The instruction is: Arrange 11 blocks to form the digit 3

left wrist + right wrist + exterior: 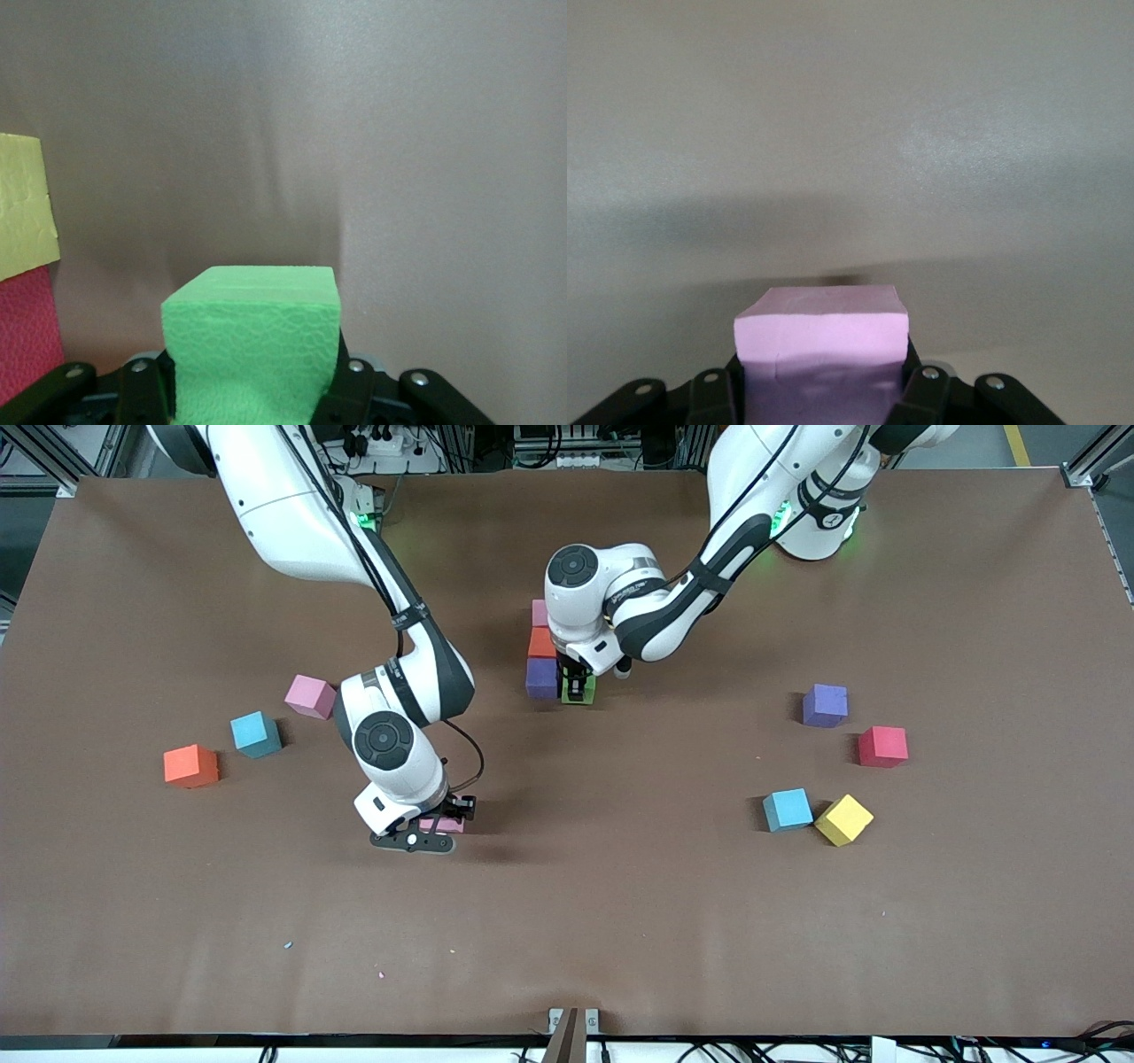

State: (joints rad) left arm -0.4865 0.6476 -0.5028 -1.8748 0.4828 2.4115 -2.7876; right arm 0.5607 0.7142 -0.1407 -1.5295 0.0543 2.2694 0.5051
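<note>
Front view, left arm: the left pincer (pixel 578 687) is clamped on a green block (pixel 580 692), low at the counter's middle, just beside a column of three blocks: purple (pixel 541 677), red-orange (pixel 541 643) and pink (pixel 539 612).
Front view, right arm: the right pincer (pixel 447 816) grips a pink block (pixel 440 825) nearer the front edge than that column.
Front view, loose blocks: toward the right arm's end lie a pink (pixel 310 696), a teal-blue (pixel 255 734) and an orange (pixel 190 766) cube; toward the left arm's end lie a purple (pixel 825 705), a red (pixel 882 746), a blue (pixel 788 810) and a yellow (pixel 843 819) cube.
Front view, containers: none; everything sits on the bare brown counter (pixel 620 921).
Left wrist view: green block (pixel 252 341) held between two dark fingers (pixel 350 390); a yellow face (pixel 25 205) and a red one (pixel 27 332) show at the frame's edge.
Right wrist view: pink block (pixel 821 350) squeezed between its fingers (pixel 921 394), only bare counter past it.
Step in hand, judged: seat the green cube square and flush against the purple one; let go only once flat, so the column is not nudged.
</note>
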